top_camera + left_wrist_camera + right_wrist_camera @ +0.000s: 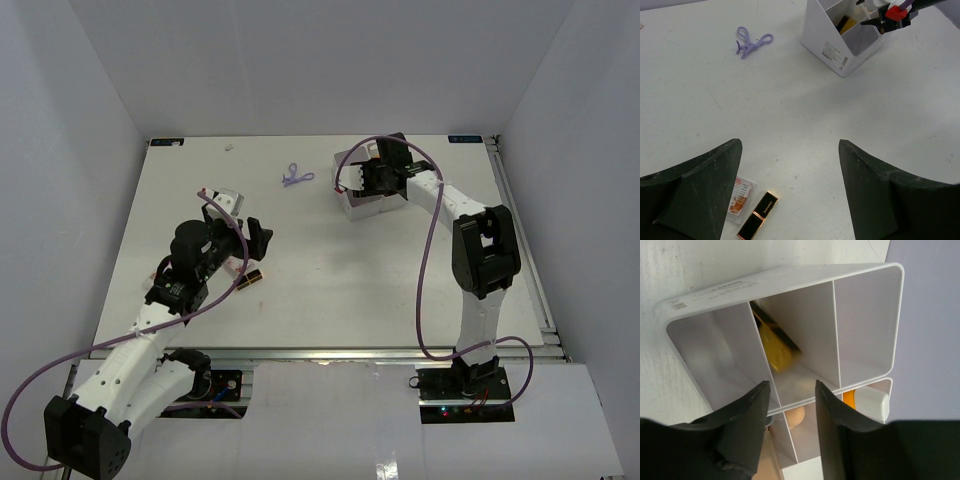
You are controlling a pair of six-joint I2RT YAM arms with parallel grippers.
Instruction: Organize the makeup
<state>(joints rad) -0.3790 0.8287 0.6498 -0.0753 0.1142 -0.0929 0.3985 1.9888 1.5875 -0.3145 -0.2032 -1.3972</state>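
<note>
We see the box (867,315) as smooth, faintly glossy white plastic; the lipstick (758,215) is glossy black with gold metallic trim, the clip (747,47) lilac plastic, the bench (790,115) matt, lightly scuffed.

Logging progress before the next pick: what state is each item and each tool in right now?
Left tool: open, empty.
Right tool: open, empty.
Lipstick: closed, lying on the table.
Clear pinkish item: lying flat beside the lipstick.
Lilac clip: lying on the table, outside the box.
White box: upright, partly filled.
Orange tube: capped, in the box.
Peach sponge: in the box.
Yellow item: in the box, blurred.
</note>
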